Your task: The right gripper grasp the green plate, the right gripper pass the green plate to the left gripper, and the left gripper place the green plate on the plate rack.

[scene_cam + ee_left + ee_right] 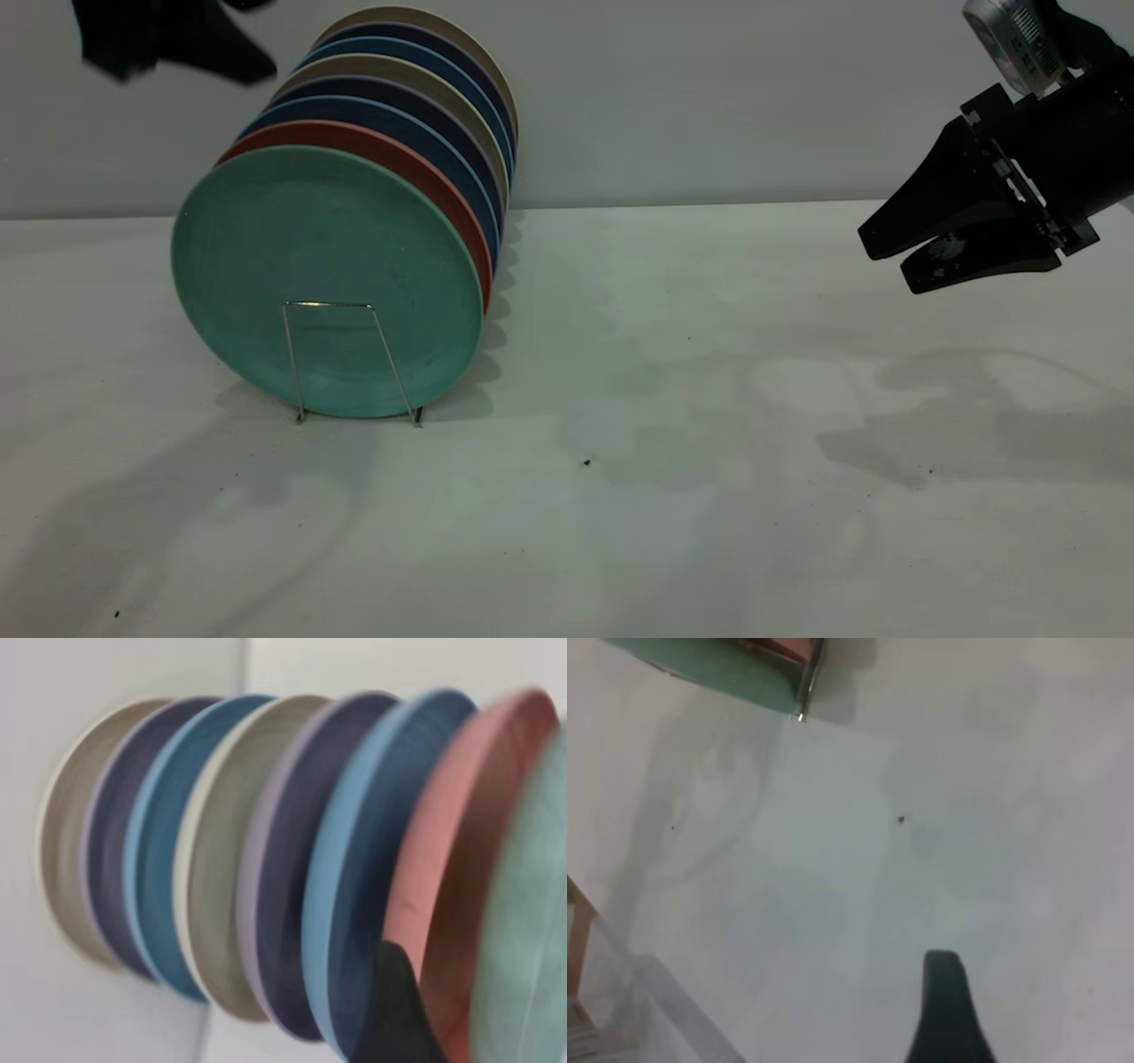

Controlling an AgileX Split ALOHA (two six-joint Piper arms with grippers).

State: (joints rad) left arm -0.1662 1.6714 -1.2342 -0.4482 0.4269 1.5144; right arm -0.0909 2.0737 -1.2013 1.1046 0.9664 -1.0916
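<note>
The green plate [328, 275] stands on edge at the front of a row of plates in the plate rack [328, 304], leaning on the salmon-pink plate [425, 177]. The left gripper [177, 53] hangs open and empty above the front of the row, at the upper left. In the left wrist view one of its fingers [394, 1010] shows near the pink plate [461, 850] and the green plate [532, 930], touching neither. The right gripper [890, 263] hovers open and empty far to the right, above the table. Its wrist view shows one finger [943, 1010], a corner of the green plate [709, 660] and a rack wire [804, 691].
Behind the pink plate stand several navy-blue, blue and beige plates [416, 97] in the same rack. The white table [673, 399] runs between the rack and the right gripper. A clear container with a wooden frame [611, 1010] shows in the right wrist view.
</note>
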